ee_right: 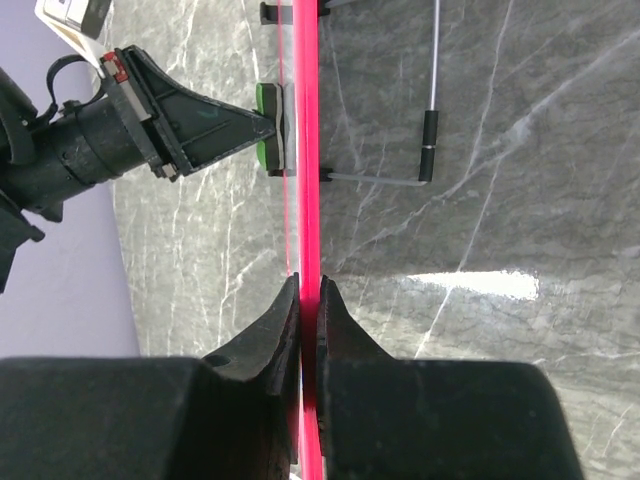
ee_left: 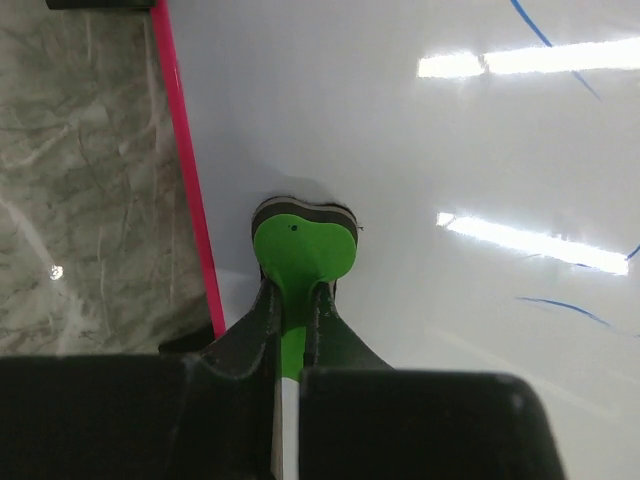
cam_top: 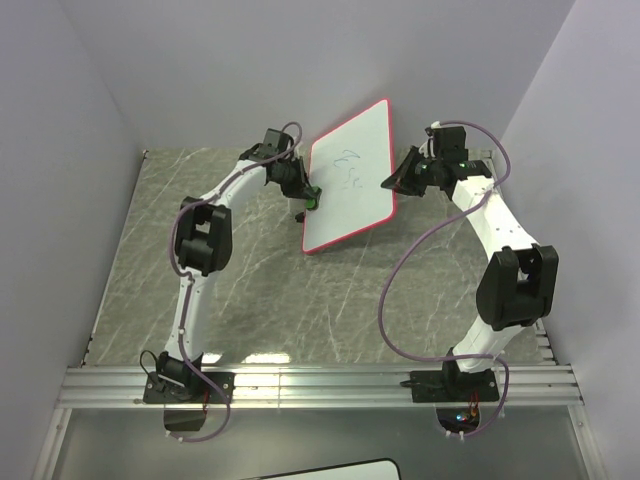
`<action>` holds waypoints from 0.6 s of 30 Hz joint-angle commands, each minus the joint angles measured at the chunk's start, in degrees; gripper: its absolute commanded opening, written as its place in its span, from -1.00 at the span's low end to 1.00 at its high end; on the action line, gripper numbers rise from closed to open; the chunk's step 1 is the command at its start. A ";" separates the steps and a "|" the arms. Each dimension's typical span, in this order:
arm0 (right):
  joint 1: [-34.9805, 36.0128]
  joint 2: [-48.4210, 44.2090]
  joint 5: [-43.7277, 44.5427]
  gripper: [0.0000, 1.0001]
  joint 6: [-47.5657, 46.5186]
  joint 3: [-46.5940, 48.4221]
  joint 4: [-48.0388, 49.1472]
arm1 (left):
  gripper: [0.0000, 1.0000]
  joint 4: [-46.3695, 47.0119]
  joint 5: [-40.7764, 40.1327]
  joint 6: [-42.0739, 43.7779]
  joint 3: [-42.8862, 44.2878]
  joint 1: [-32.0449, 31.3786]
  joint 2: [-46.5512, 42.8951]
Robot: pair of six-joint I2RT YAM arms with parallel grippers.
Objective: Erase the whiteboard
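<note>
The whiteboard point(cam_top: 350, 185) stands tilted above the table, white with a red-pink rim and blue scribbles near its upper middle. My right gripper point(cam_top: 392, 180) is shut on its right edge; in the right wrist view the rim point(ee_right: 306, 150) runs edge-on between my right gripper's point(ee_right: 308, 292) closed fingers. My left gripper point(cam_top: 308, 195) is shut on the green eraser point(ee_left: 303, 250), pressing it flat on the board point(ee_left: 450, 150) near the left rim. The eraser also shows in the right wrist view point(ee_right: 270, 128). Blue marks lie to its right.
Grey marbled table point(cam_top: 250, 290) with purple-white walls on three sides. A thin metal stand with black grip point(ee_right: 428, 140) sits behind the board. An aluminium rail point(cam_top: 320, 385) runs along the near edge.
</note>
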 commanded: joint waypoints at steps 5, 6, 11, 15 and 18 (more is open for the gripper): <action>3.12 0.83 1.79 -1.00 -4.32 -1.07 -7.54 | -0.99 1.39 8.96 1.71 5.09 -12.47 -1.67; 3.30 0.83 1.79 -1.00 -4.41 -1.16 -7.54 | -0.99 3.50 12.81 0.92 4.30 -13.10 -2.90; 3.56 0.75 1.88 -1.00 -4.76 -1.60 -7.62 | -0.99 10.63 18.99 -2.16 3.06 -14.51 -7.48; 3.92 0.92 1.96 -1.00 -5.38 -1.60 -8.24 | -0.99 12.65 23.47 -2.51 3.33 -14.51 -7.04; 4.18 1.01 2.14 -1.00 -5.99 -1.07 -9.03 | -0.99 11.00 19.89 -2.51 4.29 -14.34 -6.34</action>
